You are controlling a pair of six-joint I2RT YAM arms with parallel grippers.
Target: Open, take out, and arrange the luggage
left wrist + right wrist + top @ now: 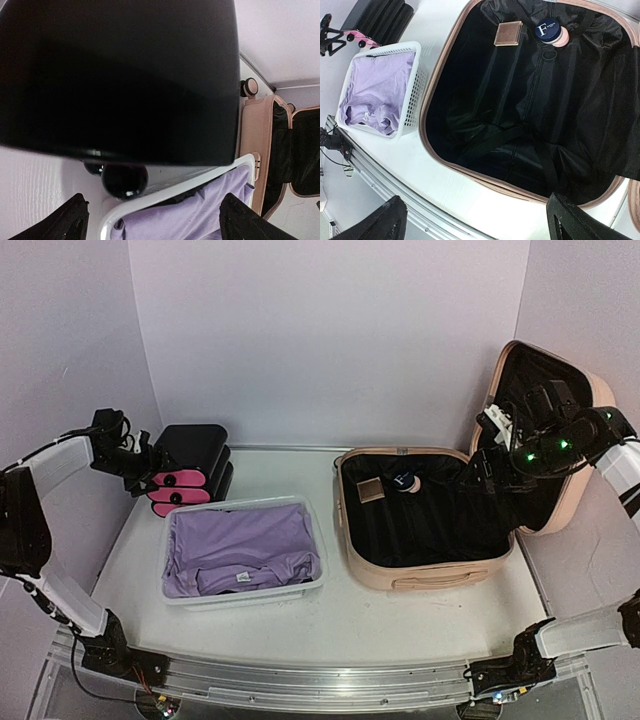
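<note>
The peach-pink luggage (420, 575) lies open right of centre, its lid (575, 495) propped up at the right. On its black lining lie a brown square case (371, 490) and a round jar with a dark blue lid (405, 481). Both also show in the right wrist view, the case (508, 33) and the jar (548, 30). My right gripper (480, 472) hovers open and empty over the luggage's right side; in its own view (480, 225) it hangs above the near rim (490, 178). My left gripper (140, 468) is open and empty beside the black-and-pink drawer box (190, 468).
A white mesh basket (310, 515) holding a purple shirt (240, 545) stands left of the luggage. In the left wrist view the drawer box (120, 75) fills the top, with the basket rim (165, 195) below and the luggage side (250, 140) at right.
</note>
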